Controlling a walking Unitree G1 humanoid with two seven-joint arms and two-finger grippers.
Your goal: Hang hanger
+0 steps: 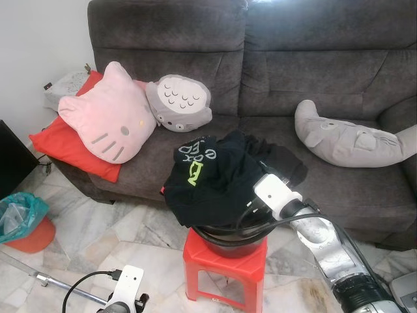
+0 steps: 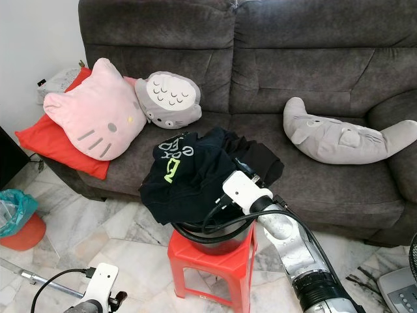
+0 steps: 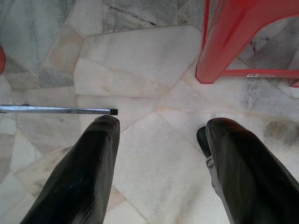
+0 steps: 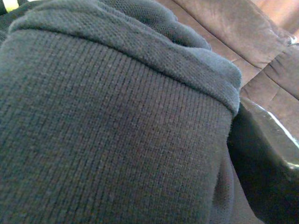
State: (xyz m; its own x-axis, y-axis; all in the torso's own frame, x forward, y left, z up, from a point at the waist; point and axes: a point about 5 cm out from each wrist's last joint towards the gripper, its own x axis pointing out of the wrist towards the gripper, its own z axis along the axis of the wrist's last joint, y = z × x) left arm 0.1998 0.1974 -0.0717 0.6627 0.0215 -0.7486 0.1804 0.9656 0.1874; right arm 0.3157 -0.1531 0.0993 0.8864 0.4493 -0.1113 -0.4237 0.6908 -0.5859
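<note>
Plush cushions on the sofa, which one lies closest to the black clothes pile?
The round grey owl-faced cushion, propped beside the pink cat-face cushion, is nearest the black clothes. The long grey plush lies farther off.

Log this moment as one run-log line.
right gripper: at black clothes in bucket on red stool | left gripper: open, over floor | hanger: unseen

Your right gripper [image 4: 261, 154] is pressed into the black clothes [image 1: 212, 176] heaped in the black basin [image 1: 228, 238] on the red stool [image 1: 225, 264], knit right against the lens. The sofa [image 1: 273, 72] walls off everything behind. Your left gripper [image 3: 159, 154] hangs spread over bare marble floor [image 3: 135, 65]; a metal rod [image 3: 58, 110] lies just ahead, a stool leg beside it.
</note>
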